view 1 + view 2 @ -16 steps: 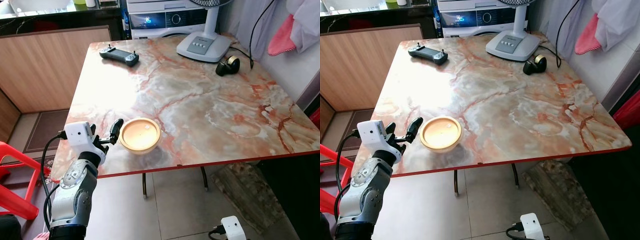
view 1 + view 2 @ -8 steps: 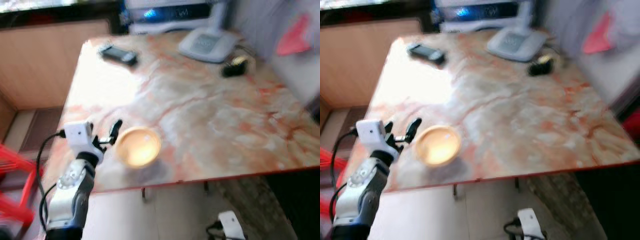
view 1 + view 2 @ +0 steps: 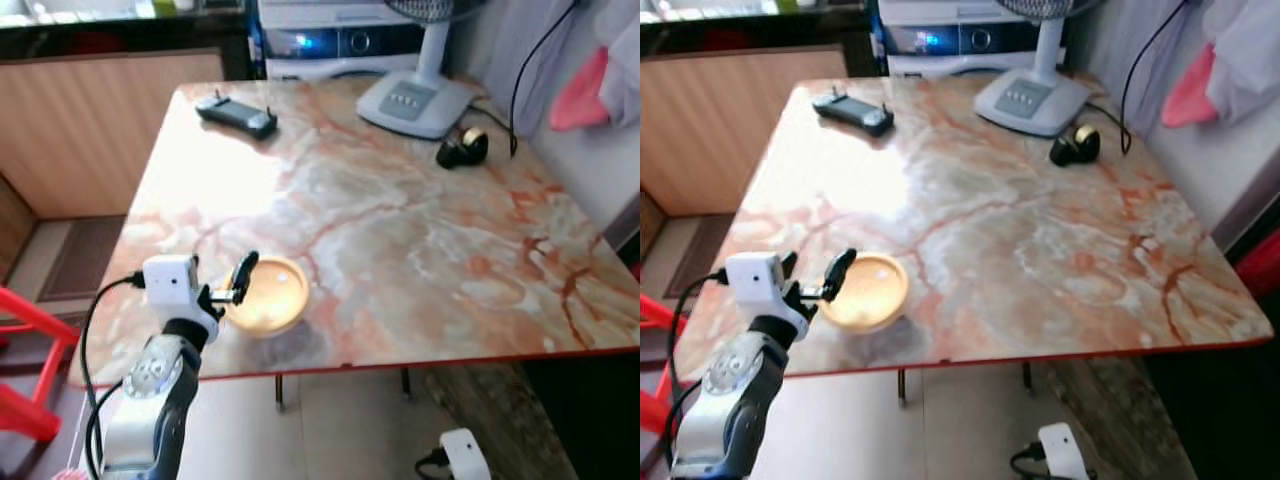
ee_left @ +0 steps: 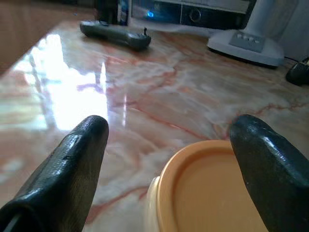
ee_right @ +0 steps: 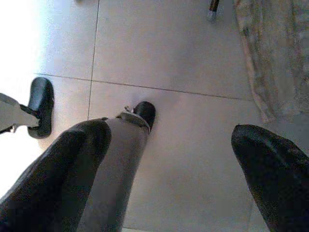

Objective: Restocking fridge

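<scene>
Bowl [image 3: 268, 294] near the front left edge of the tabletop [image 3: 400, 220], my left tool [image 3: 236, 285] reaching for it.

From the left: my left tool is spread wide, grasping nothing, one finger [image 4: 72, 169] outside the orange rim, the other [image 4: 260, 159] over the bowl. I judge this the pickup step; next I should ease forward and pinch the rim. Farther back lie a controller [image 3: 237, 112], fan base [image 3: 415, 102] and tape roll [image 3: 462, 148]. My right tool [image 5: 169, 169] hangs released over the floor [image 5: 183, 58].
</scene>
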Robot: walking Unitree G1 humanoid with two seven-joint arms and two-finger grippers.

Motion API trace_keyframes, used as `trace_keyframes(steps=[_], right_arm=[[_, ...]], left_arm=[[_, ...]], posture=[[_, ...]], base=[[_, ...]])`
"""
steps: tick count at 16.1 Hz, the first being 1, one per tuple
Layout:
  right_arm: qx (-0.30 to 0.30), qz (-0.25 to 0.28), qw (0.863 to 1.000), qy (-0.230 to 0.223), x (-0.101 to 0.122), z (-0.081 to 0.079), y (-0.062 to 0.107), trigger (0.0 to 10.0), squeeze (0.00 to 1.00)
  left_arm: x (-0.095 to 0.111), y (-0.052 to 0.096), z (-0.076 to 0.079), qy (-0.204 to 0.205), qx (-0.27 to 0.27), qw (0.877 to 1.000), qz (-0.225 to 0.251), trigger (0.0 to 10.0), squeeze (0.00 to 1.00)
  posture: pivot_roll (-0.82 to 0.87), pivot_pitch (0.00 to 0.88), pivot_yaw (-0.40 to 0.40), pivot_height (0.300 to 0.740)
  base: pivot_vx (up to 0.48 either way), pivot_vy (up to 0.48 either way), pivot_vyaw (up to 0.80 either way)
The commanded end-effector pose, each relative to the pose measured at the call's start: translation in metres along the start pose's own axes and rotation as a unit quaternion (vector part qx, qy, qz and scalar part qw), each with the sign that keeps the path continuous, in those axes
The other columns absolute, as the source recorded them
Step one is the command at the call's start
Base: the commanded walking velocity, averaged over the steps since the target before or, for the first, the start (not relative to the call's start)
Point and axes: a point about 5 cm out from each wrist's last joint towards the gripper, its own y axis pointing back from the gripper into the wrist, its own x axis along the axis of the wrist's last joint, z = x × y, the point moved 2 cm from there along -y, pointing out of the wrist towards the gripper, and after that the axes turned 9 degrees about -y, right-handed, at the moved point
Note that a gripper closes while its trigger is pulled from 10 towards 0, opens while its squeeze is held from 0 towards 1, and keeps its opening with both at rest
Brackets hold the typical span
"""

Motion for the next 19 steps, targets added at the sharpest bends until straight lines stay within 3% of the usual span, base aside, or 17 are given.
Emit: trace_keyframes(steps=[1,2,3,6,7,8,9,10,11,17,19], right_arm=[[-0.001,-0.005,1.0,0.001,-0.004,0.003,0.001,10.0,0.0],[0.0,-0.005,1.0,0.003,-0.004,0.003,0.001,10.0,0.0],[0.001,-0.004,1.0,0.005,-0.003,0.002,0.001,10.0,0.0],[0.0,-0.003,1.0,0.003,-0.003,0.002,0.001,10.0,0.0],[-0.001,-0.002,1.0,0.001,-0.003,0.002,0.001,10.0,0.0],[-0.001,-0.002,1.0,0.001,-0.003,0.003,0.001,10.0,0.0],[-0.001,-0.002,1.0,0.003,-0.003,0.003,0.001,10.0,0.0],[-0.001,-0.003,1.0,0.004,-0.002,0.003,0.001,10.0,0.0],[0.0,-0.003,1.0,0.006,-0.002,0.003,0.001,10.0,0.0],[0.001,-0.002,1.0,0.01,-0.001,0.004,0.001,10.0,0.0],[0.0,-0.002,1.0,0.011,-0.001,0.004,0.001,10.0,0.0]], left_arm=[[0.004,0.008,0.003,-0.001,0.006,1.0,0.007,10.0,0.0],[0.0,0.014,0.003,0.011,0.011,1.0,-0.001,10.0,0.0],[-0.007,0.016,-0.003,0.049,0.032,0.998,-0.012,10.0,0.0],[-0.014,0.012,-0.014,0.091,0.048,0.994,-0.021,10.0,0.0],[-0.012,0.013,-0.017,0.109,0.051,0.993,-0.017,10.0,0.94],[-0.012,0.013,-0.018,0.127,0.051,0.99,-0.018,10.0,1.0],[-0.016,0.013,-0.016,0.13,0.043,0.99,-0.028,10.0,1.0],[-0.019,0.014,-0.013,0.138,0.031,0.989,-0.035,10.0,0.91],[-0.025,0.013,-0.01,0.141,0.022,0.989,-0.044,10.0,0.0],[-0.045,0.002,-0.012,0.176,0.013,0.982,-0.063,10.0,0.0],[-0.052,-0.006,-0.013,0.205,0.011,0.977,-0.063,10.0,0.0]], posture=[[-0.01,0.132,-0.032,0.74],[-0.01,0.131,-0.033,0.74],[-0.01,0.132,-0.033,0.74],[-0.02,0.129,-0.028,0.74],[-0.02,0.129,-0.028,0.74],[-0.02,0.129,-0.027,0.74],[-0.02,0.131,-0.03,0.74],[-0.01,0.131,-0.032,0.74],[-0.01,0.132,-0.035,0.74],[-0.01,0.134,-0.037,0.74],[-0.02,0.134,-0.039,0.74]], base=[[0.0,0.0,0.0],[0.0,0.0,0.0],[0.0,0.0,0.0],[0.0,0.0,0.0],[0.0,0.0,0.0],[0.0,0.0,0.0],[0.0,0.0,0.0],[0.0,0.0,0.0],[0.0,0.0,0.0],[0.0,0.0,0.0],[0.0,0.0,0.0]])
